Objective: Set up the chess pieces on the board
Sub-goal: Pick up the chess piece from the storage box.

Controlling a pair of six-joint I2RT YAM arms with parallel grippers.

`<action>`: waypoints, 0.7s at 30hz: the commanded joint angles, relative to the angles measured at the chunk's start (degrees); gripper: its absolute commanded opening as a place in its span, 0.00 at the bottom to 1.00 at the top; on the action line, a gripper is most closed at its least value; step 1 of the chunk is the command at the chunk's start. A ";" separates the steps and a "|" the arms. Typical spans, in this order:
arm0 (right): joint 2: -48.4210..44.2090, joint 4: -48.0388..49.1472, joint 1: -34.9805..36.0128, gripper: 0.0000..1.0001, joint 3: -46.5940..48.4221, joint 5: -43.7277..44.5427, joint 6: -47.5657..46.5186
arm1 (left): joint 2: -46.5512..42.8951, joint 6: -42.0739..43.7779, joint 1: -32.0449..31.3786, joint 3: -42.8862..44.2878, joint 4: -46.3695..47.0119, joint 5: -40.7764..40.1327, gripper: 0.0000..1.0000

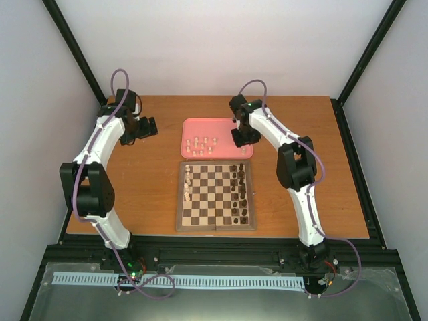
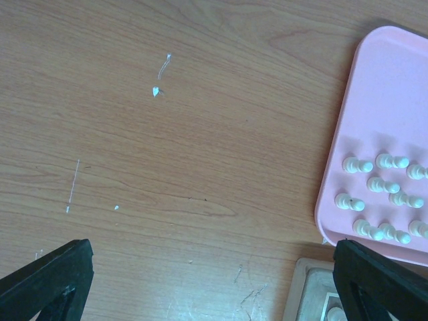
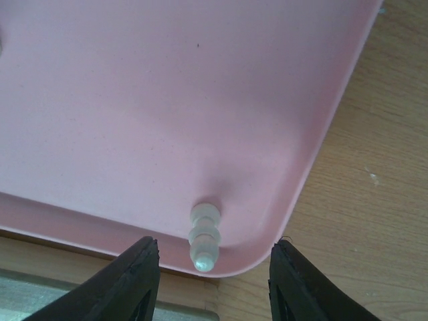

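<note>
The chessboard lies at the table's middle. Several cream chess pieces stand along its left side. More cream pieces stand on the pink tray behind it; they also show in the left wrist view. My right gripper hovers over the tray's near right corner, open. In the right wrist view one cream piece stands upright in that corner between my open fingers, untouched. My left gripper is open and empty over bare table left of the tray.
Dark brown pieces fill the board's two right columns. The board's corner shows beside the left gripper's right finger. The board's light border lies just below the tray rim in the right wrist view.
</note>
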 commanded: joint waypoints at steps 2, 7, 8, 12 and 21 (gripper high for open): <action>2.56 -0.50 0.06 0.45 0.94 -1.57 -1.22 | 1.51 -0.05 -0.10 2.42 -1.04 -0.24 1.00; 3.53 -0.25 -0.03 0.43 0.78 -1.62 -1.46 | 1.93 0.01 -0.07 2.44 -1.09 -0.29 1.00; 3.78 -0.20 -0.07 0.41 0.99 -1.58 -1.50 | 2.01 -0.03 -0.06 2.51 -1.04 -0.30 1.00; 5.04 -0.39 -0.35 0.37 1.98 -1.21 -1.50 | 2.35 -0.04 -0.12 2.78 -1.14 -0.40 1.00; 5.97 -1.45 -0.91 0.25 2.68 -1.54 -1.49 | 2.80 -0.04 -0.10 2.62 -1.23 -0.24 1.00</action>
